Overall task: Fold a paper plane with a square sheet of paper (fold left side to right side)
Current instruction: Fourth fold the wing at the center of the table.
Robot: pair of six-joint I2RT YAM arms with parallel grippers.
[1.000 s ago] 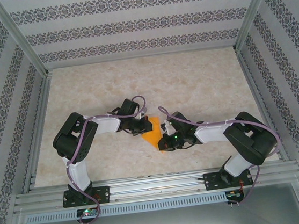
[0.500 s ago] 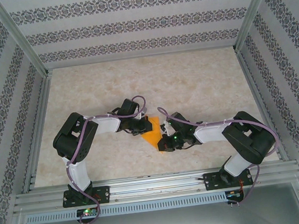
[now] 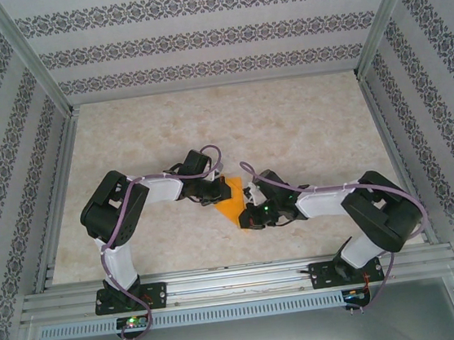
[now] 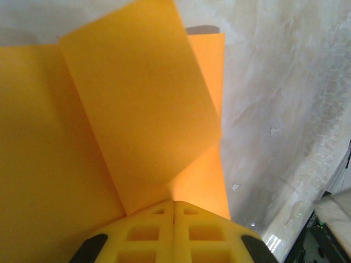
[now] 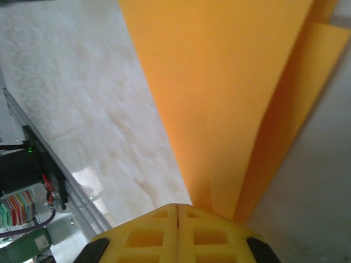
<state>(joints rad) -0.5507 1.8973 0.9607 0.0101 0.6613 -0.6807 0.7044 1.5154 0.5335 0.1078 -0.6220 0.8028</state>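
Two arms rise from the near rail [image 3: 240, 282] and bend inward, bringing both hands together over the near middle of the worktop [image 3: 304, 128].

1. Right hand [image 3: 250, 215]: this is the nearer of the two. Its yellow pads [image 5: 211, 233] are pressed together with the seam closed. They pinch the square sheet of paper [image 3: 230, 200] where a tented ridge of the sheet runs down into the fingertips.
2. In the right wrist view, the orange sheet spreads ahead of the right hand and to its right. A second layer shows on the right side of the ridge. Marbled worktop lies to the left of the right hand.
3. Left hand [image 3: 212, 194]: this one sits slightly farther from the rail. Its pads [image 4: 148, 233] are also pressed together, pinching the same sheet at the corner where a raised flap converges on the seam.
4. In the left wrist view, the flap stands tilted directly ahead of the left hand. A flat layer extends to the left of the hand, and another layer edge shows behind the flap. Worktop lies to the right.
5. Sheet position: in the top view it appears as an angular orange shape between the two hands, touching both.
6. Beyond both hands, the worktop runs on to the patterned back wall [image 3: 212, 36].
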